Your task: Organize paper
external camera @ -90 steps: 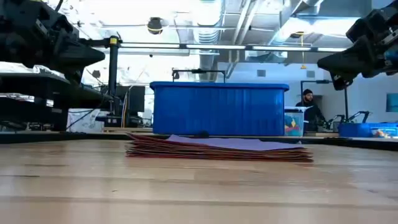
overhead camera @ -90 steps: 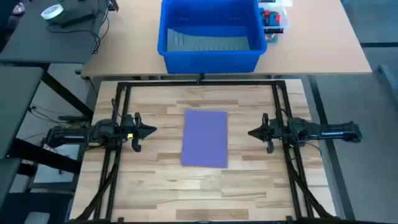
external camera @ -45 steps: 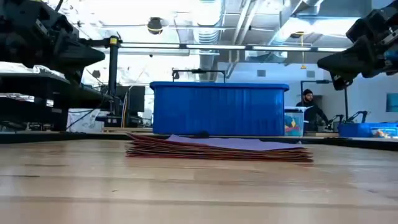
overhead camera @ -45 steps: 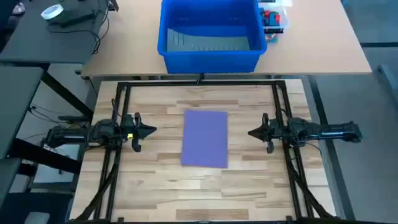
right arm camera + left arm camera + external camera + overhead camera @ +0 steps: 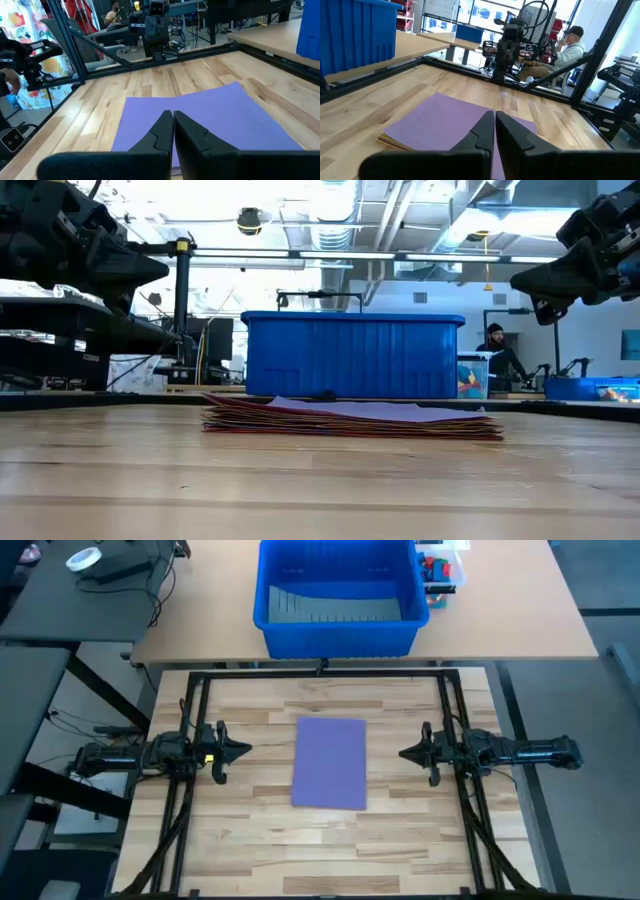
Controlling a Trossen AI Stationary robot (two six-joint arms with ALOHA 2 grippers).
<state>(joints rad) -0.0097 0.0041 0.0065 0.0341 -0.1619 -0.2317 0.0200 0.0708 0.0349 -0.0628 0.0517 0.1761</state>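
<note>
A neat stack of thin coloured paper sheets (image 5: 329, 762), with a plain purple sheet on top, lies flat near the middle of the light wooden plank worktop (image 5: 400, 830). In the low view the stack (image 5: 350, 418) shows reddish and orange edges beneath the purple top sheet, and it rests squarely on the wood. The left gripper (image 5: 246, 751) is held above the worktop to the left of the stack, well apart from it and pointing toward it. The right gripper (image 5: 404, 753) mirrors it on the right side, also well apart from the paper and pointing toward it. In the left wrist view the left gripper's two dark fingers (image 5: 481, 135) are pressed almost together with only a thin slit between them, holding nothing, and the purple sheet (image 5: 445, 122) lies ahead of them. In the right wrist view the right gripper's fingers (image 5: 160, 132) are likewise nearly closed and empty, with the purple sheet (image 5: 210, 117) spread out beyond them. Behind the worktop, on a paler table, stands a large blue plastic bin (image 5: 337, 595). A person (image 5: 497, 355) sits far off in the room beyond.
</note>
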